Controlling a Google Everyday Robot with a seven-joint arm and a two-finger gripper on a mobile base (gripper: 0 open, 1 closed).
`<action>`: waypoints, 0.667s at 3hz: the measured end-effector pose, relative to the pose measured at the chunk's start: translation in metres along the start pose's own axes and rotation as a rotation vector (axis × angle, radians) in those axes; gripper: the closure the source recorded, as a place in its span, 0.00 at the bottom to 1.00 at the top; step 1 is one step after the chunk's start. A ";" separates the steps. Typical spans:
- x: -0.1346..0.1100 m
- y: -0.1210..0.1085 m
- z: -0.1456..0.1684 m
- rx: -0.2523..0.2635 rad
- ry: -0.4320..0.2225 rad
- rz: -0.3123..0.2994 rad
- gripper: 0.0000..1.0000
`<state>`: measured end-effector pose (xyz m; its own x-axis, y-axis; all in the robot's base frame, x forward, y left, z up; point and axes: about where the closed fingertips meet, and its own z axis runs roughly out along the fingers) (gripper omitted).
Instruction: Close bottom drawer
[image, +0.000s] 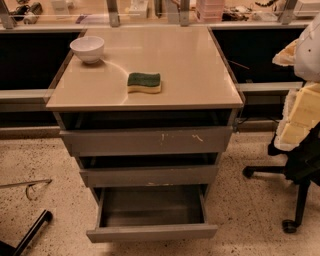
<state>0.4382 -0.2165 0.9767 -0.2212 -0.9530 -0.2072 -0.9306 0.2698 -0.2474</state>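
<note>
The bottom drawer (152, 232) is the lowest of three grey drawers in a cabinet under a beige top. It is pulled far out toward me, and its shallow grey tray (150, 205) is open to view and holds nothing. Its front is short, plain and handleless. The middle drawer front (149, 176) and the tall top drawer front (146, 141), which has white scratches, each stand out a little, with dark gaps above them. My right gripper is in view at the top right.
A white bowl (87, 48) and a green-and-yellow sponge (144, 82) lie on the cabinet top (200, 75). An office chair (300, 170) stands at the right, behind my gripper. A black chair leg (30, 232) reaches in at bottom left. The floor is speckled.
</note>
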 end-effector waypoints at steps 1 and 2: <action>0.000 0.000 0.000 0.000 0.000 0.000 0.00; 0.004 0.010 0.035 -0.029 -0.037 0.013 0.00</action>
<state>0.4381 -0.2128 0.9401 -0.2225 -0.9436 -0.2454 -0.9360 0.2771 -0.2172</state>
